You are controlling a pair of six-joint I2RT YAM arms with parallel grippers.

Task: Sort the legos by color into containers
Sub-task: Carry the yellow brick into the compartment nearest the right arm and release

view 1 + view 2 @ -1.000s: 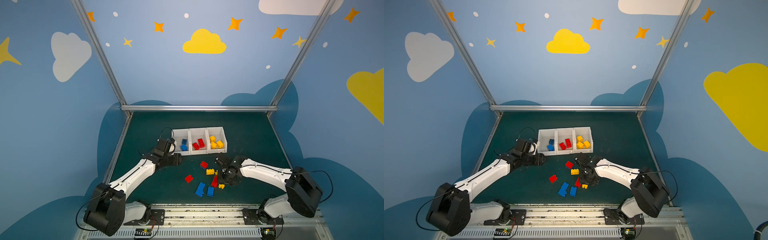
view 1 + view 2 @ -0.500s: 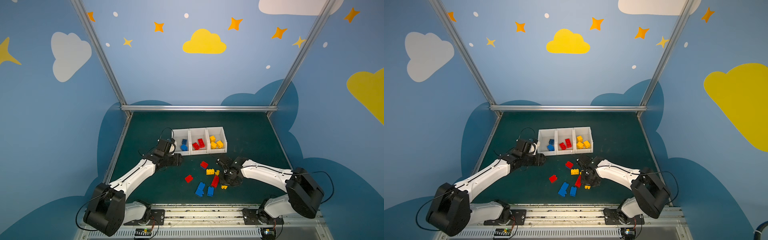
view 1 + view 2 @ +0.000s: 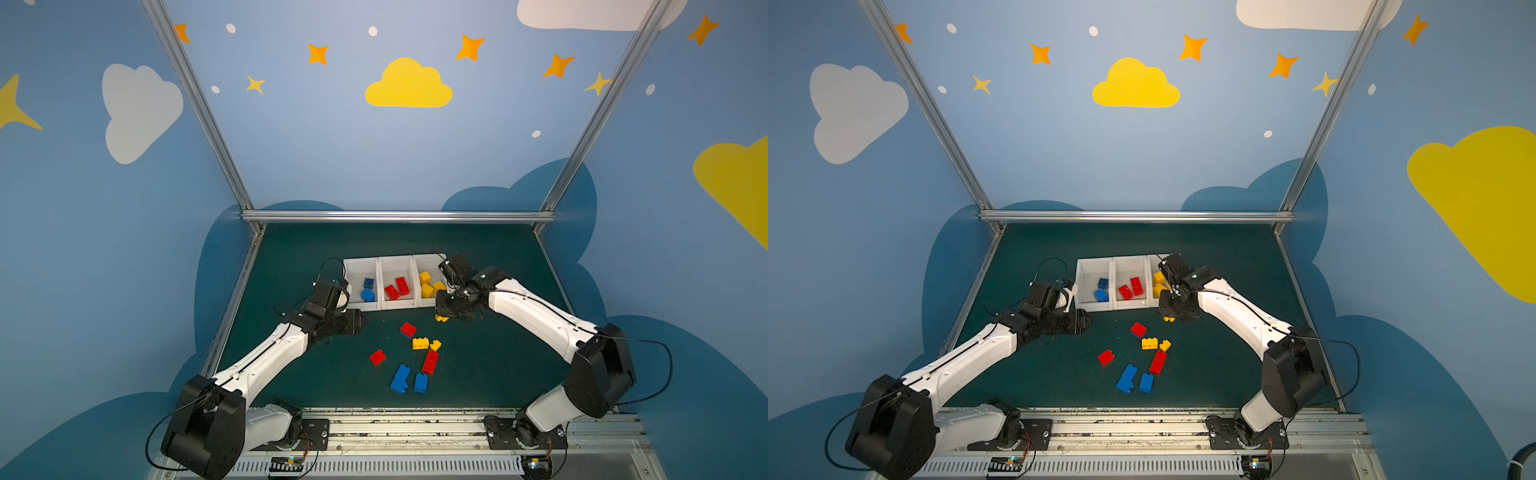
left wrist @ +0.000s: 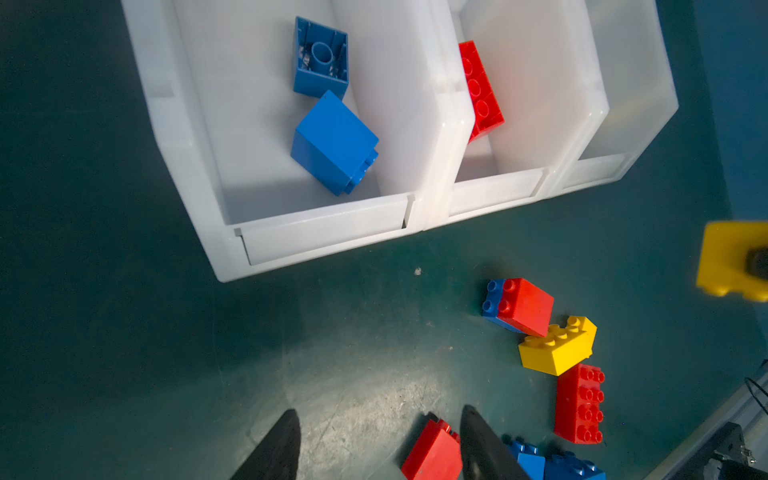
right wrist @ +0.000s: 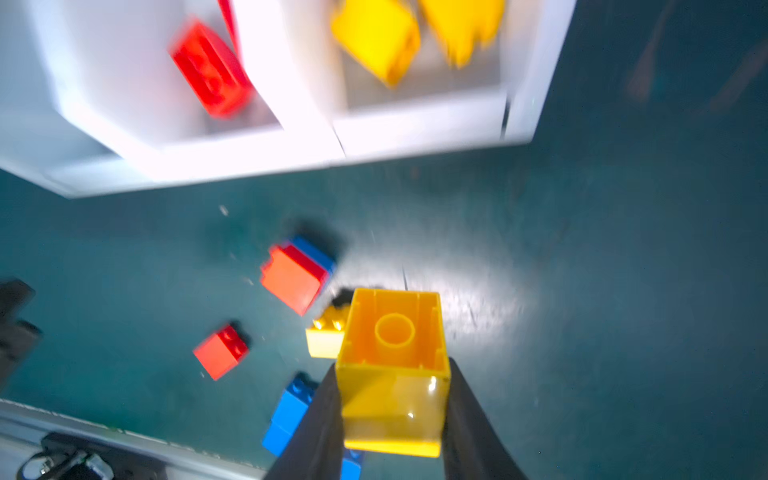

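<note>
The yellow square brick (image 5: 395, 332) is pinched between the two fingers of your right end effector (image 5: 394, 368). Its hollow underside faces the wrist camera and its studs point down. Being square, it has no long axis to line up. It hangs just in front of the low front lip of the yellow bin (image 5: 419, 124), the end one of the joined white row. In a top view it shows on the near side of that lip, outside the bin, and it looks clear of the counter (image 3: 490, 353). So the move turns on one thing: the yellow bin's opening lies straight ahead of the fingertips, past the lip, and you should carry the brick over that lip before letting go. Other yellow bricks (image 3: 428, 284) lie deeper inside, and there seems to be room behind the lip. Your left end effector (image 4: 380, 415) is spread with nothing gripped, well away from the yellow bin and in front of the blue bin (image 4: 324, 232) at the row's other end, so the right arm is the nearer one.
</note>
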